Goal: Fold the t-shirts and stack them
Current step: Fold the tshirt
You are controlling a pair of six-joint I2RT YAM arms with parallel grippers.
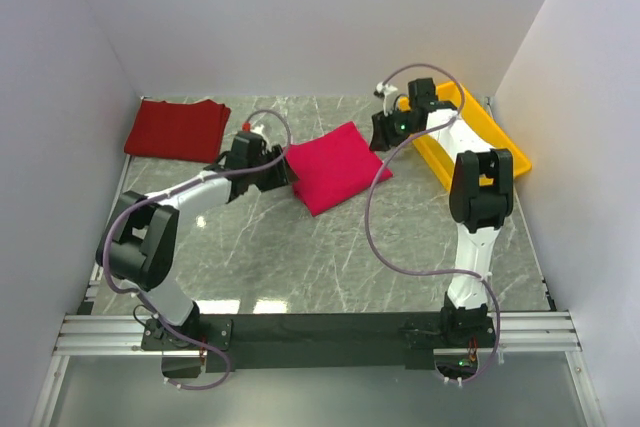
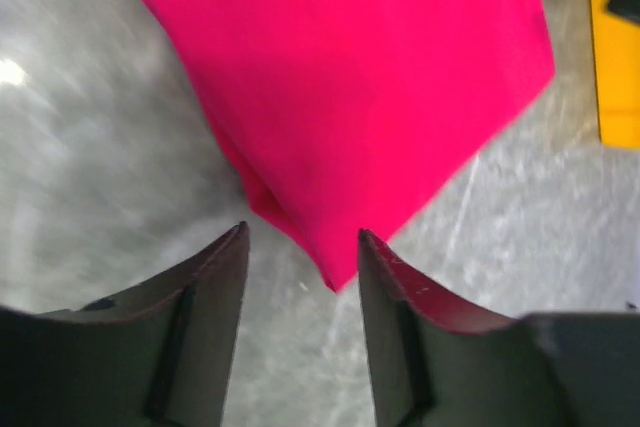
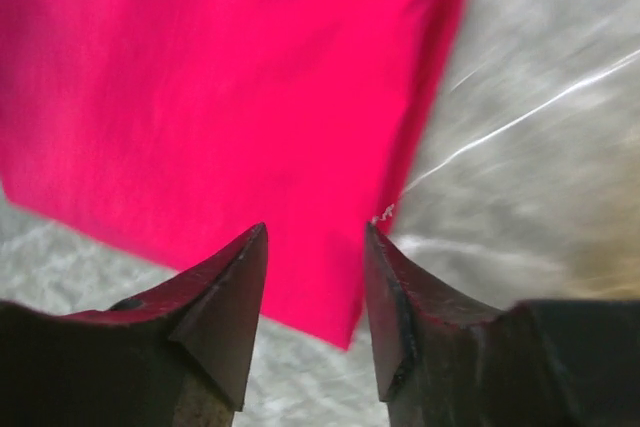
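The bright crimson t-shirt (image 1: 338,165) lies folded in a square on the marble table's middle. The darker maroon t-shirt (image 1: 178,129) lies folded at the back left. My left gripper (image 1: 283,173) is open at the crimson shirt's left corner. In the left wrist view that corner (image 2: 335,272) lies between the spread fingers of the gripper (image 2: 302,237). My right gripper (image 1: 384,133) is open at the shirt's right corner. In the right wrist view the crimson cloth (image 3: 220,97) lies under and between its fingers (image 3: 315,232). Neither gripper holds anything.
A yellow plastic tray (image 1: 492,125) stands at the back right, behind the right arm; its edge shows in the left wrist view (image 2: 615,47). White walls enclose the table on the left, back and right.
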